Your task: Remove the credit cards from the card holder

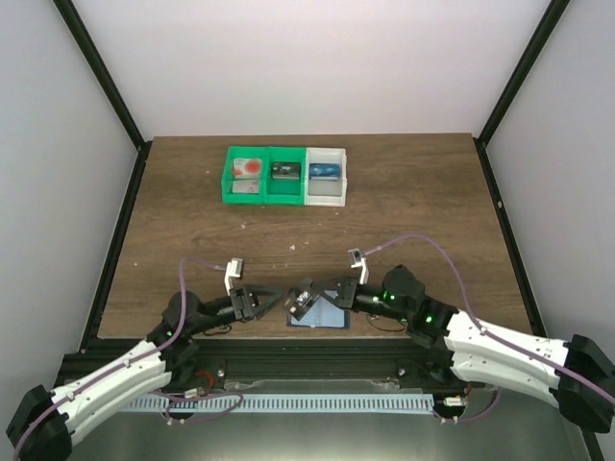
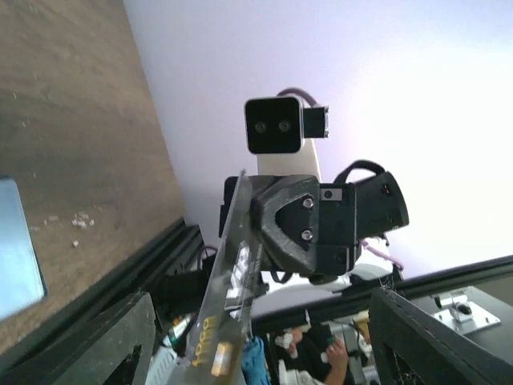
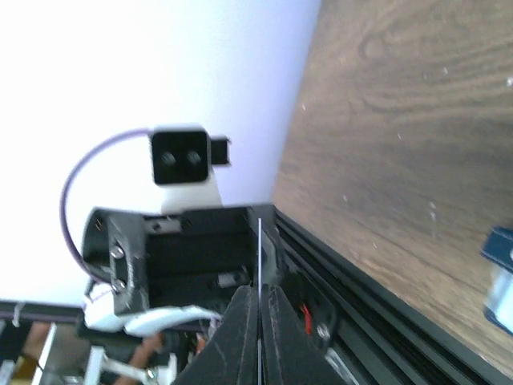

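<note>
The dark blue card holder [image 1: 319, 319] lies on the table by the near edge, between the two arms; its pale blue corner shows in the left wrist view [image 2: 16, 253] and the right wrist view [image 3: 501, 273]. My right gripper [image 1: 309, 300] [image 3: 260, 303] is shut on a thin credit card [image 3: 260, 245], which is edge-on there and lifted above the holder. In the left wrist view this card [image 2: 218, 321] is greyish with a gold chip. My left gripper [image 1: 261, 302] [image 2: 268, 345] faces it, open, with the card's free end between its fingers [image 2: 108, 341] and no contact visible.
At the back of the table a green bin [image 1: 231, 178] holds a whitish card with red marks [image 1: 250, 168] and a black item [image 1: 286, 171]. A white bin [image 1: 325, 197] beside it holds a blue item [image 1: 327, 172]. The black frame rail [image 1: 317, 344] runs along the near edge.
</note>
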{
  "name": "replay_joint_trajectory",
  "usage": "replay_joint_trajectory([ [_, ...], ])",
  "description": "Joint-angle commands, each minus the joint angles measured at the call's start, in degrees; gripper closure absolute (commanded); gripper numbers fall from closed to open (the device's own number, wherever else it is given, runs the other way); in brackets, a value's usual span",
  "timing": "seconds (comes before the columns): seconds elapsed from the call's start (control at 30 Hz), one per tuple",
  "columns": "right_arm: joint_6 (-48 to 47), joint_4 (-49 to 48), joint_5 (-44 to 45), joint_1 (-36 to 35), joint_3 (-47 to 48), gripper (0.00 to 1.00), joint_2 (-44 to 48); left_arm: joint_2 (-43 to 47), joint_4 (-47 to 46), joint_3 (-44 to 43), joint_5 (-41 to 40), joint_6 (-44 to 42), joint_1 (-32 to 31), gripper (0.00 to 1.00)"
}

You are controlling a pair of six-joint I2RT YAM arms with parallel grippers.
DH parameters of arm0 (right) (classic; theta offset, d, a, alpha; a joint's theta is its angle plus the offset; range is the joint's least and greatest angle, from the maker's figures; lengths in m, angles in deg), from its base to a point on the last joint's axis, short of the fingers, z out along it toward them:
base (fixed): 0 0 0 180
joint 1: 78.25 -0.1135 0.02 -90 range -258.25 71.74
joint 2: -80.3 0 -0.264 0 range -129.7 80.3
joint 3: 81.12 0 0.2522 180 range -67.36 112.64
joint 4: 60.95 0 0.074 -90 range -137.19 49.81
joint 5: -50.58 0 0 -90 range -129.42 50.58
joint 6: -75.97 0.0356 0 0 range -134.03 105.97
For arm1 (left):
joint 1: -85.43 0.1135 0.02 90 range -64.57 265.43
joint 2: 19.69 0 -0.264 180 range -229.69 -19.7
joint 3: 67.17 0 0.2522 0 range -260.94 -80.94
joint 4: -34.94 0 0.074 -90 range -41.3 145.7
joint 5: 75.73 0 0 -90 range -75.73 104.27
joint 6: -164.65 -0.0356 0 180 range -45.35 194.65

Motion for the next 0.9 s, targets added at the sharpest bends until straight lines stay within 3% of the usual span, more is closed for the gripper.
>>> replay_joint_trajectory([
  [0.0, 8.72, -10.75, 10.51, 0.18, 1.69, 1.0, -1.4, 0.47, -5.2, 1.42, -6.9, 4.13, 0.06, 0.23],
  [0.27, 12.83, -17.71, 18.39, 0.17, 3.15, 0.99, -6.68, -1.62, -13.38, 2.61, -9.46, 7.88, 0.07, 0.23],
  [0.5, 18.7, -25.34, 20.42, 0.2, 1.23, 1.0, -11.4, -4.36, -10.67, -1.25, -11.0, 5.65, 0.07, 0.28],
  [0.7, 18.18, -25.05, 21.25, 0.17, 3.18, 1.0, -12.02, -8.54, -13.07, -3.08, -11.07, 6.25, 0.1, 0.3],
  [0.87, 19.15, -24.5, 21.03, 0.17, 3.2, 0.99, -12.82, -11.54, -16.71, -4.39, -9.57, 6.43, 0.09, 0.46],
])
